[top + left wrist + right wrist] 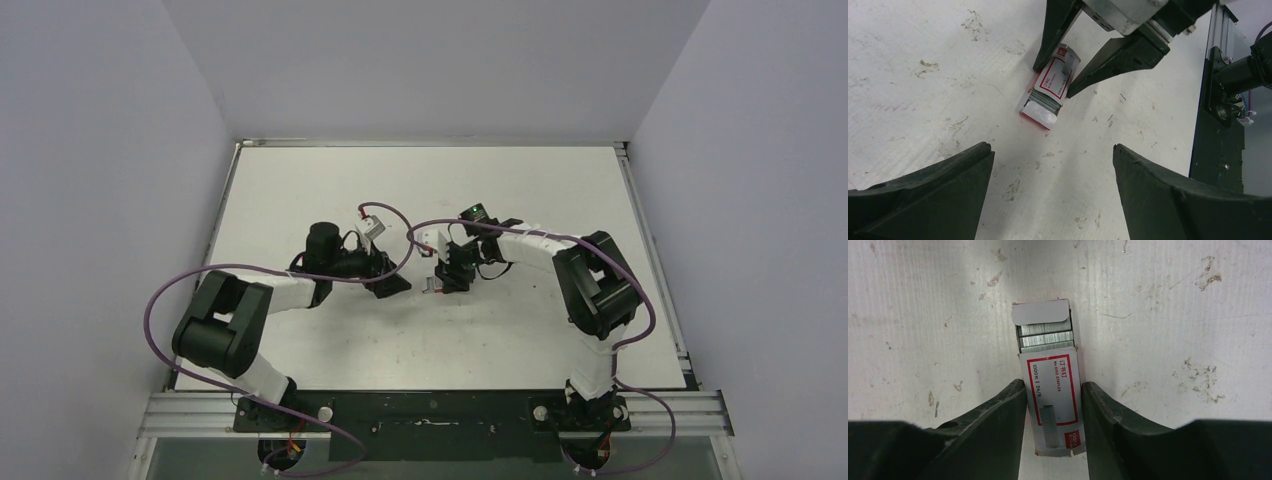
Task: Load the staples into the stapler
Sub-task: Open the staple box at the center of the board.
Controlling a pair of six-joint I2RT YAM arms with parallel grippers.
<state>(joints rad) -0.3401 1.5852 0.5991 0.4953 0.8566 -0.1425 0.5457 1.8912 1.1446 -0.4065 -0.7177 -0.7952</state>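
Centrally on the scuffed table (500, 340), the right gripper (1053, 386) pinches the red-and-white box (1054, 405) by its sides; staples (1045, 337) show at its open left end, under a loose flap (1040, 314). Just left, the left gripper (1052, 149) gapes wide.

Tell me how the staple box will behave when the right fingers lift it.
The staple box is thin cardboard, so it will probably flex or crush under a hard squeeze from the right fingers on its long sides. Its end flap is open with staples exposed; tilted that way, strips could slide out. It probably feels dense for its size.
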